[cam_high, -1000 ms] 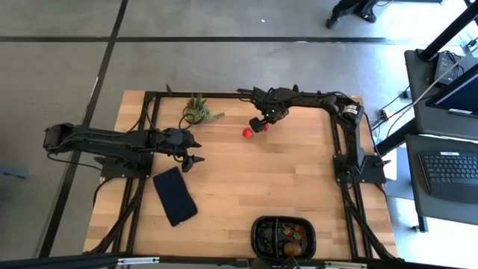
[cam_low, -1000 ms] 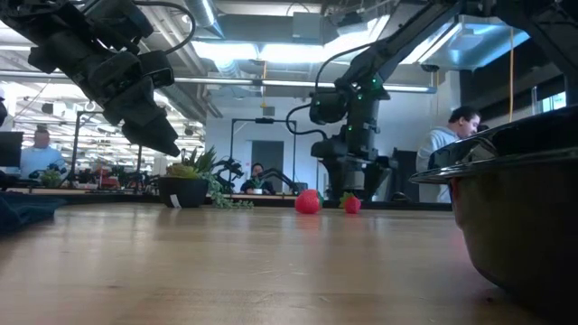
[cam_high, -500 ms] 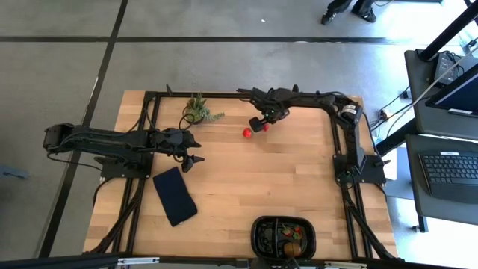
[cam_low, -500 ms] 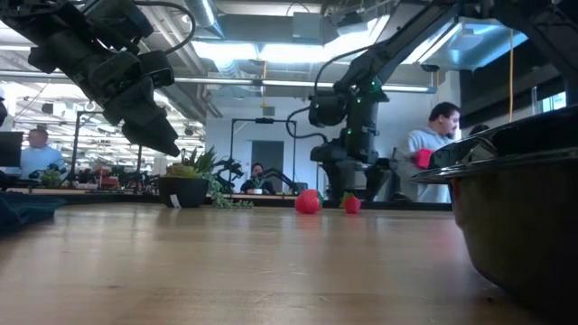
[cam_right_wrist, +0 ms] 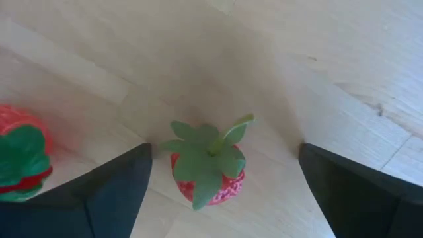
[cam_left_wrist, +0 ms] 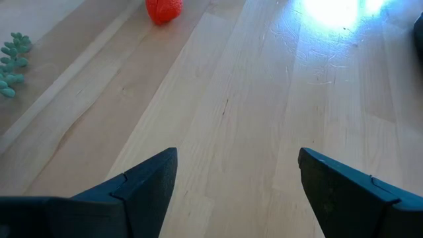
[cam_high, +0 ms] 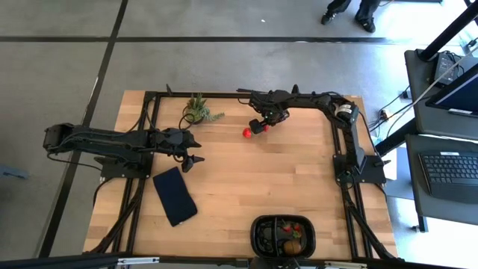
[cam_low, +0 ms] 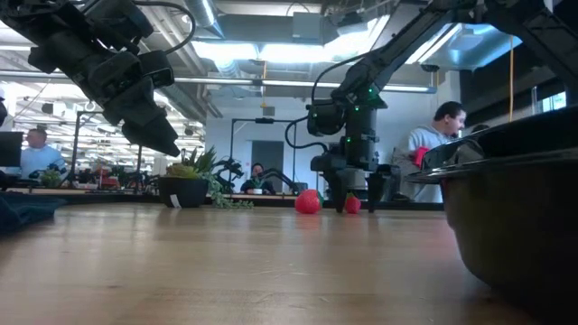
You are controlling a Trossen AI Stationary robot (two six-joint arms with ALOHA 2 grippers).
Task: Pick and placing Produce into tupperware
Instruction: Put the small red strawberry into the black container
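Wood table (cam_high: pixel 246 179), pale planks, black frame round the edge; grey floor beyond, a desk with keyboard at 3 o'clock.

Two strawberries loose on the table toward 12 o'clock: a larger one (cam_high: pixel 246 132) and a smaller one (cam_high: pixel 264 127) just beside it, the pair close but apart.

Right gripper (cam_high: pixel 263 125) is down over the smaller strawberry. In the right wrist view its fingers (cam_right_wrist: pixel 112 192) stand wide, one on each side of the berry (cam_right_wrist: pixel 208 173), not touching it; green leaves face the camera. The larger strawberry (cam_right_wrist: pixel 20 155) shows at that view's edge. Low view puts the gripper (cam_low: pixel 354 200) at table level with both berries (cam_low: pixel 308 200) by it.

Left gripper (cam_high: pixel 192 159) hangs above the table at 9 o'clock, fingers (cam_left_wrist: pixel 149 182) apart, holding nothing.

One tupperware (cam_high: pixel 258 237) at 6 o'clock, on the table edge, with fruit already in it: red pieces and a brown kiwi (cam_high: pixel 290 247). Exact count inside cannot be told.

One potted plant (cam_high: pixel 197 109) at 11 o'clock. One navy slab (cam_high: pixel 175 196) at 8 o'clock, flat.

At least three people (cam_low: pixel 432 144) show in the room behind.
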